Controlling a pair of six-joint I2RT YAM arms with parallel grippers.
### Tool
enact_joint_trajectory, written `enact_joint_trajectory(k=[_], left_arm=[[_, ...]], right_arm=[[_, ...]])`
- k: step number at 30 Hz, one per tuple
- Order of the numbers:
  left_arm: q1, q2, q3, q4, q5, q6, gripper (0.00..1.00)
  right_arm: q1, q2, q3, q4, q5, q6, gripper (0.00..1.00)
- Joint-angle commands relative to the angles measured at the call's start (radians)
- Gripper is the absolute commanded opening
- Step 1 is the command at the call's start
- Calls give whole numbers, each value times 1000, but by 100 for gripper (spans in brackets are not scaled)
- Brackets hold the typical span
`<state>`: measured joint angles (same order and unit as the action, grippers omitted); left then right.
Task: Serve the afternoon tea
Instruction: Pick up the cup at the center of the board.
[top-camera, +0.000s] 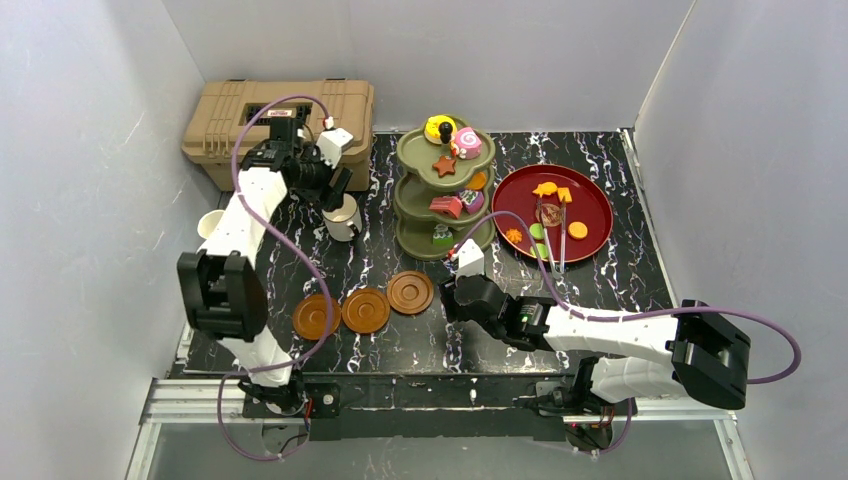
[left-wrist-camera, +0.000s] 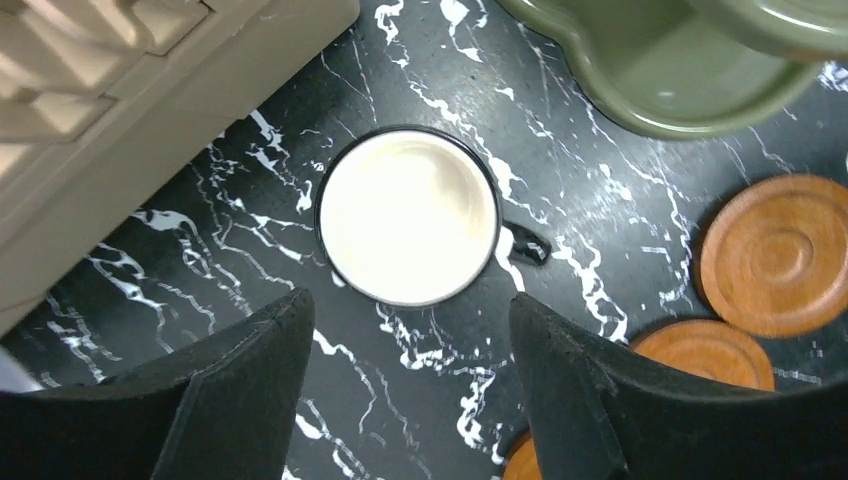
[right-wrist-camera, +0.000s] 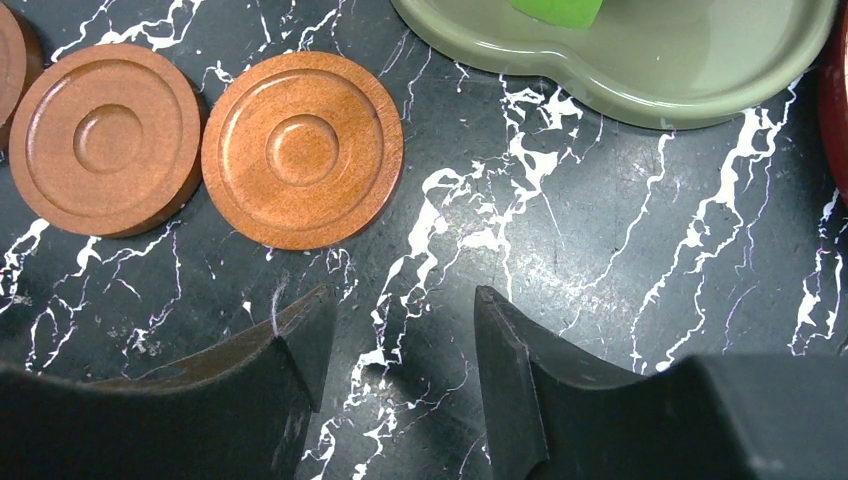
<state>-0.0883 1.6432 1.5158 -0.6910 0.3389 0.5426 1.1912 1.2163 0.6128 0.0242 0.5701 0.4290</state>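
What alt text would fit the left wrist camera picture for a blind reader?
Seen from above, a white mug stands on a black marbled table, just beyond the open left gripper. A tan toolbox fills the upper left, the edge of a green stand the upper right, and wooden saucers lie at right.

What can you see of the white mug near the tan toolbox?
The white mug stands upright and empty on the black marbled table, between the tan toolbox and the green stand, touching neither. It looks like enamel, with a thin dark rim and a small side handle. The left gripper hangs open above it, not gripping.
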Motion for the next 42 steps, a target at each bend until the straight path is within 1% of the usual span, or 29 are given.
enact_joint_trajectory(k=[1,7,16,21,23,27,28,32,37,40,42], left_arm=[[-1,96,45,46,-68,-136,68],[5,171,51,136,-151,-205,62],[6,200,-26,195,-207,-227,51],[9,241,-49,216,-213,-252,40],[10,250,-57,223,-200,-264,32],[10,245,-73,235,-179,-286,4],[10,238,-78,233,-175,-291,0],[9,171,-144,213,-147,-325,0],[9,-23,-312,206,-68,-363,0],[7,-141,-381,171,-39,-375,0],[6,-220,-408,160,-33,-387,0]], right_arm=[[3,-13,29,42,6,26,61],[14,-20,22,48,19,38,61],[24,-24,17,43,24,48,60],[29,-35,29,24,38,43,60],[31,-40,35,18,44,41,60],[32,-36,44,20,47,30,60],[33,-30,48,22,46,27,60],[33,17,67,68,36,4,60],[33,130,136,180,7,-63,62],[31,207,214,220,-31,-113,65],[31,256,266,242,-58,-134,69]])
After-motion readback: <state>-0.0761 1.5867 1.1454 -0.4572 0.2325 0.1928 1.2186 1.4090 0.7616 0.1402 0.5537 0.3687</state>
